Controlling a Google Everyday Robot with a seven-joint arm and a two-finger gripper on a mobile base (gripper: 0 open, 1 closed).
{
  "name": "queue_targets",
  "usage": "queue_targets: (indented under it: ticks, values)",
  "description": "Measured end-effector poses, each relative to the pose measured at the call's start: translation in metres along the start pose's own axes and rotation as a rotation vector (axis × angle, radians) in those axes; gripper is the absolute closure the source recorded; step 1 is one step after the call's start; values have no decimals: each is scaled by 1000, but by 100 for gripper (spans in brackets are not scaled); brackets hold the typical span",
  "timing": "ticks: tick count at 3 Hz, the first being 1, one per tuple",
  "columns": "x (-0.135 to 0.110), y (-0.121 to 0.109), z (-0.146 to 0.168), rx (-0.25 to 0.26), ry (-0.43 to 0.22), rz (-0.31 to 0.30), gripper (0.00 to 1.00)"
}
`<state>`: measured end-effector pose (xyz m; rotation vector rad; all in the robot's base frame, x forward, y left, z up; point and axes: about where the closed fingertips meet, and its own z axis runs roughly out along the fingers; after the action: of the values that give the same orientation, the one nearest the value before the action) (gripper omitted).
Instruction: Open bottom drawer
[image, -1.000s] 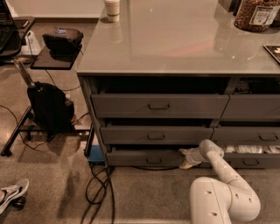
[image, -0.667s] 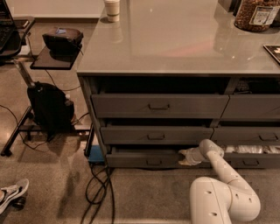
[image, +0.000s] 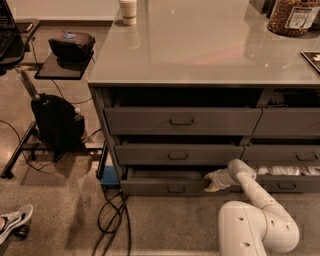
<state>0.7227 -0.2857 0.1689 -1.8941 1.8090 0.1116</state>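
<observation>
The bottom drawer (image: 165, 186) is the lowest of three dark-grey drawers in the left stack under the grey counter. It stands pulled out a little, with a strip of its plain grey inside showing and a small rectangular handle (image: 176, 189) centred on its low front. My gripper (image: 209, 184) is at the right end of this drawer's front, at the top edge, well right of the handle. My white arm reaches to it from the lower right.
Two taller drawers (image: 181, 121) sit above, slightly out. A right-hand drawer (image: 287, 171) holds white items. Cables (image: 112, 210) lie on the floor at the cabinet's left corner. A black bag (image: 57, 122) and a stand are left. A cup (image: 129, 11) and jar (image: 292, 16) stand on the counter.
The gripper has stayed at the right end of the bottom drawer's front. The drawer looks a little further out than before.
</observation>
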Motion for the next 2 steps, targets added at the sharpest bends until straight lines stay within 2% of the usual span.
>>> queue_targets:
  ticks: [2]
  values:
    - [14, -8, -24, 74, 20, -32, 100]
